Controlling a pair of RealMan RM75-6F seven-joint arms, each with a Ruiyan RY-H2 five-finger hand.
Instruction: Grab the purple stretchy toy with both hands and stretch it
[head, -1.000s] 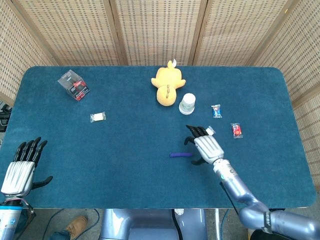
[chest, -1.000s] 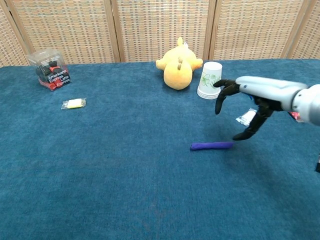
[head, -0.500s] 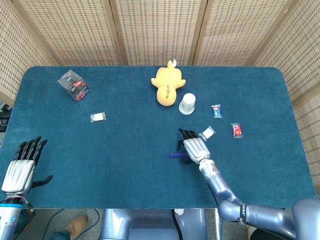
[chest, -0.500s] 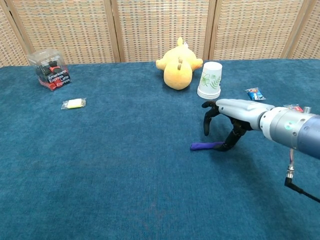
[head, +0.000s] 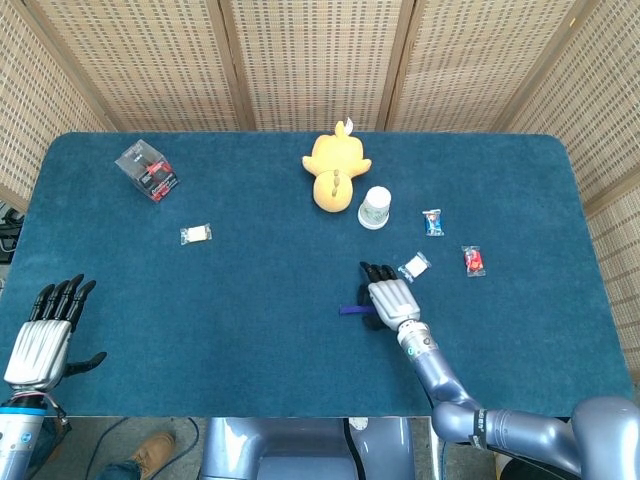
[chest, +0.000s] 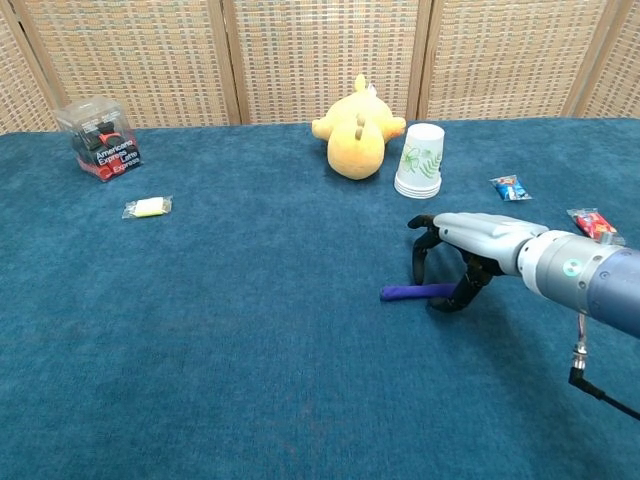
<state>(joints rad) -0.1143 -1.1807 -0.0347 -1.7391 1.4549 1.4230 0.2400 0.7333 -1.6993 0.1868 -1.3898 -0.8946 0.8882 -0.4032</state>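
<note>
Two hands seen, left hand (head: 38, 340) held empty with fingers apart at lower left, purple stretchy toy (chest: 405, 292) lying on blue table (head: 250, 300) at centre, its right end enclosed by right hand (chest: 470, 250), firm grasp not discernible.

1. One purple stretchy toy (chest: 403, 292) lay on the table (head: 250, 300).
2. One yellow plush toy (head: 336, 168) sat near the far edge.
3. One stack of paper cups (head: 375, 208) stood beside it; how many cups it held could not be told.
4. One clear plastic box (head: 147, 169) sat toward the far left corner.
5. Four small wrapped sweets showed: one pale yellow (head: 196, 234), one white (head: 413, 266), one blue (head: 432, 222), one red (head: 473, 260).
6. Two hands were in view: the left hand (head: 42, 338) and the right hand (head: 389, 297).
</note>
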